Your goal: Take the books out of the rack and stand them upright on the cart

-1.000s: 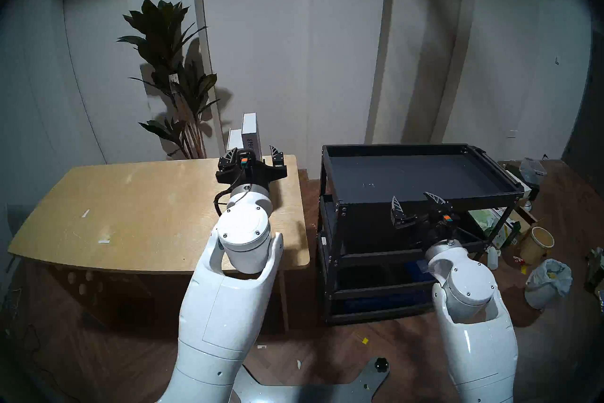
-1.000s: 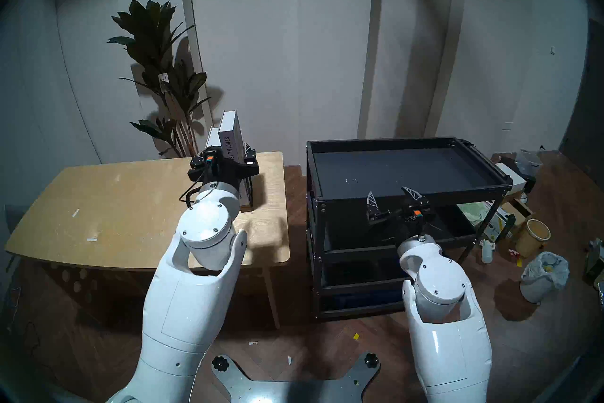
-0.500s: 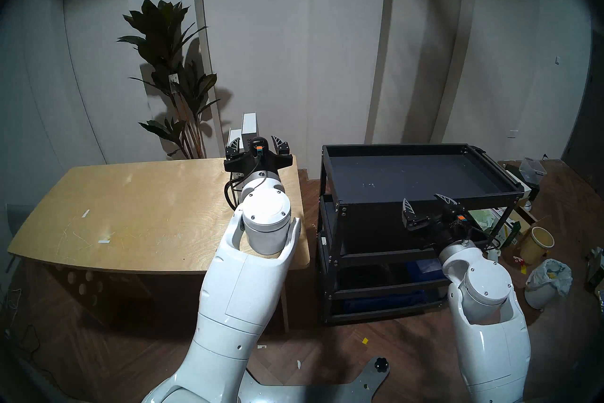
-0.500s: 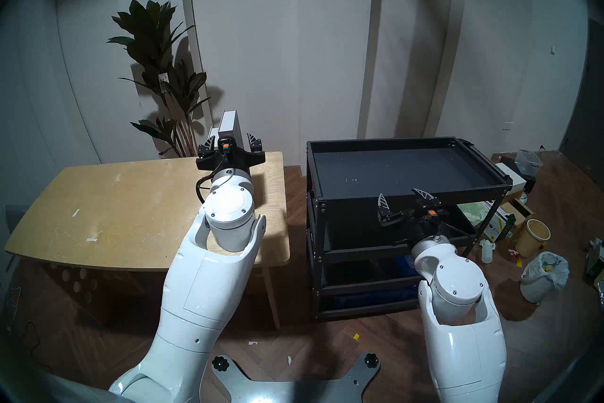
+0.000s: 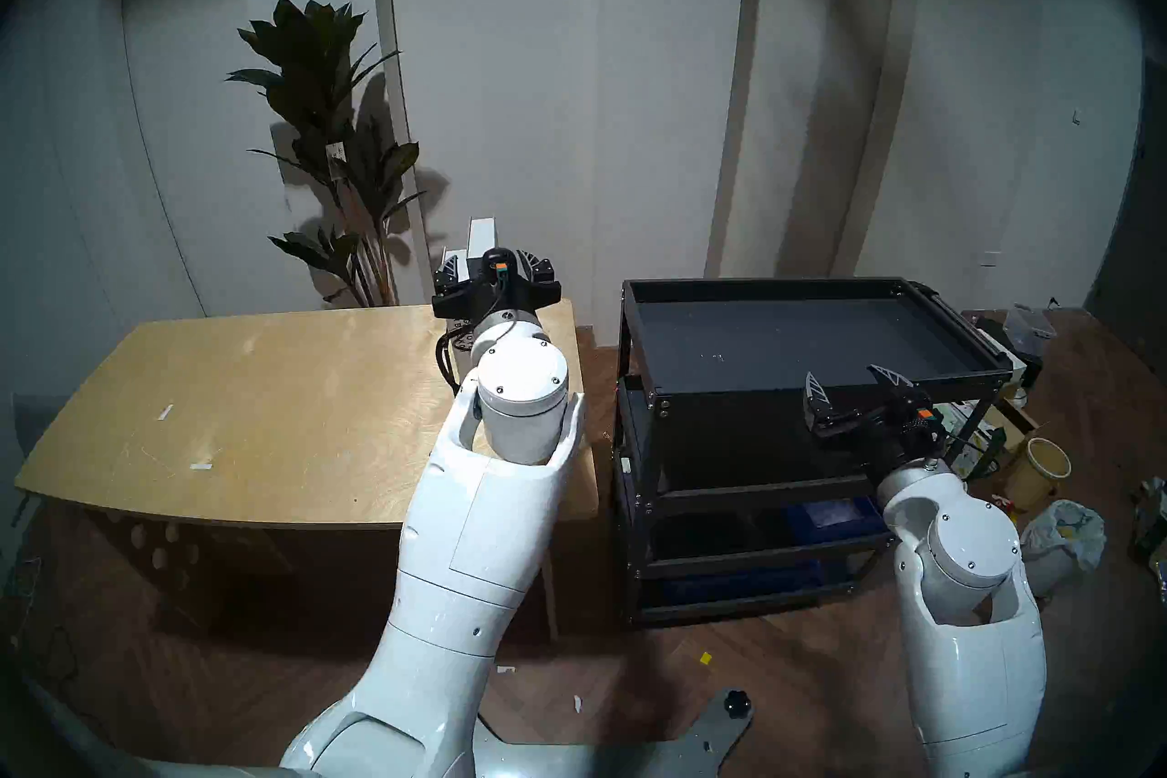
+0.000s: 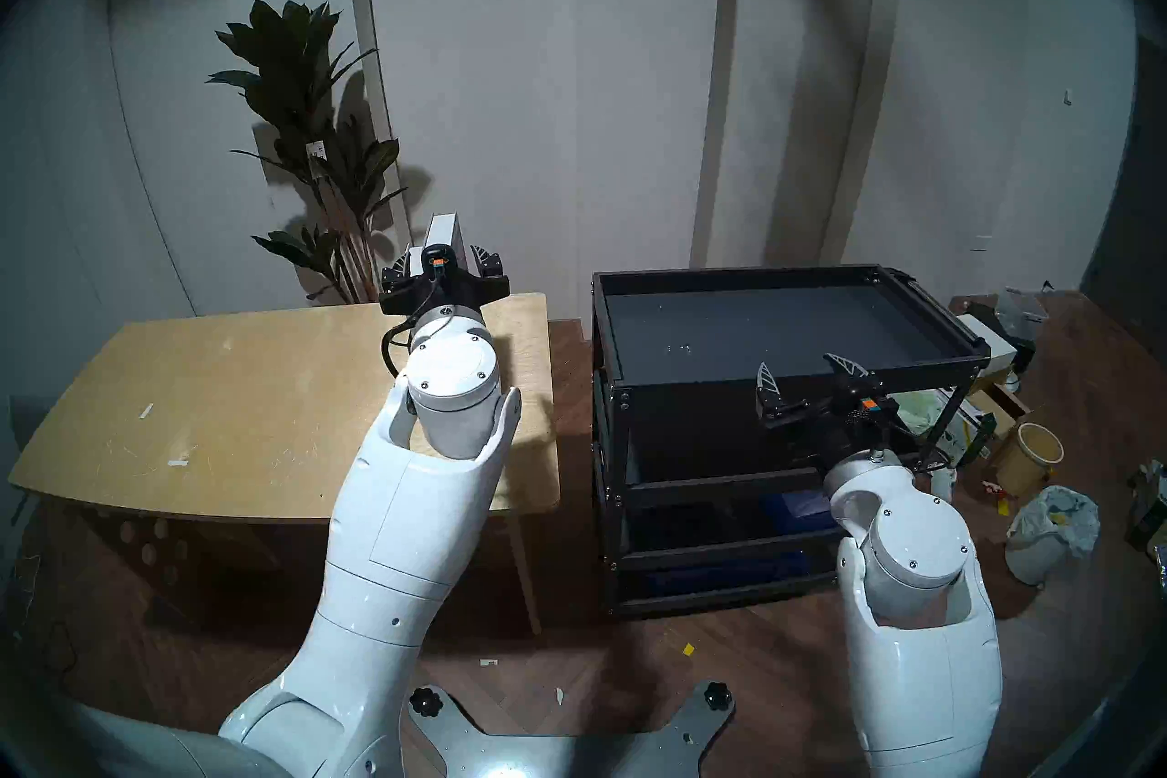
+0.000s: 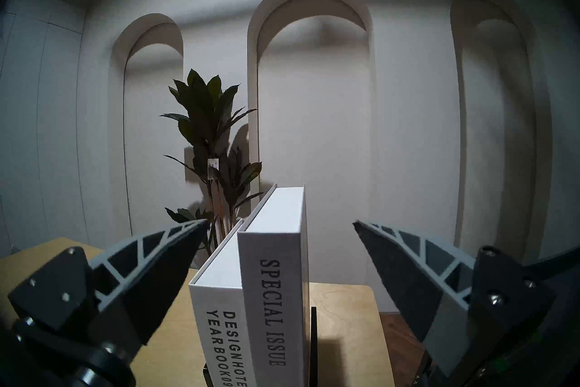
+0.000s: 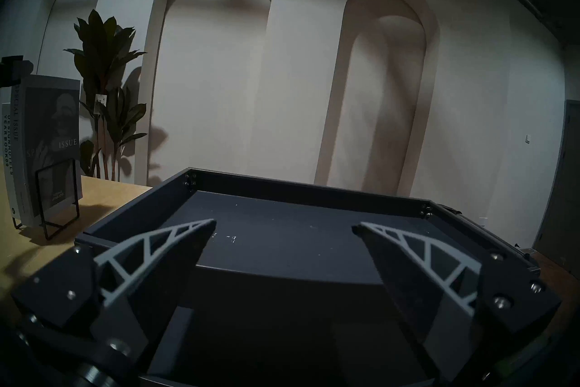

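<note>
Standing right of the wooden table (image 5: 265, 417), the black cart (image 5: 814, 382) presents a bare top tray. Left arm (image 5: 480, 537): extended forward over the table's far right corner, wrist about level, its left gripper (image 7: 281, 224) released, fingers (image 7: 157, 264) spread wide on either side of the books without touching them. Right arm (image 5: 966, 600): bent, forearm raised beside the cart's near right edge, its right gripper (image 8: 284, 224) likewise released and empty, pointing level across the top tray. Books: the taller "SPECIAL ISSUE" volume (image 7: 276, 289) and the shorter "DESIGN HOTELS YEARBOOK 09" volume (image 7: 219, 314) stand upright, touching, in the wire rack (image 8: 59, 198) on that table corner.
</note>
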### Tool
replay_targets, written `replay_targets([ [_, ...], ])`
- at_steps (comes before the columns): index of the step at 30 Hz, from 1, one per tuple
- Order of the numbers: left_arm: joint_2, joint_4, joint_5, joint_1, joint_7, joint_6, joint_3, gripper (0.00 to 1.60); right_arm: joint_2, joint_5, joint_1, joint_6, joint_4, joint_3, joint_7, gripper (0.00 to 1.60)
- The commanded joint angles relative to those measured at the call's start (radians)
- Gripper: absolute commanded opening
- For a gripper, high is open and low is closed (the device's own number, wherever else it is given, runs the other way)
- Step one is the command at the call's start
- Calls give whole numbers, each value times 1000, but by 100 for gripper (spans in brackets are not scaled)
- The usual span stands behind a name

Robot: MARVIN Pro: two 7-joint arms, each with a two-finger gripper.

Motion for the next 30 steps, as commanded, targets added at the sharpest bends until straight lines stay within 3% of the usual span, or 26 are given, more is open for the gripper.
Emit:
replay_targets([
  [1, -10, 0, -22, -61, -22, 19, -18, 160, -11, 6, -11, -6, -37, 6, -6, 160],
  [16, -9, 78, -29, -114, -39, 28, -11, 160, -22, 13, -32, -12, -41, 20, -18, 160],
  [30, -3, 166, -37, -175, -55, 0, -57, 160, -31, 15, -61, -13, -54, 30, -36, 160],
])
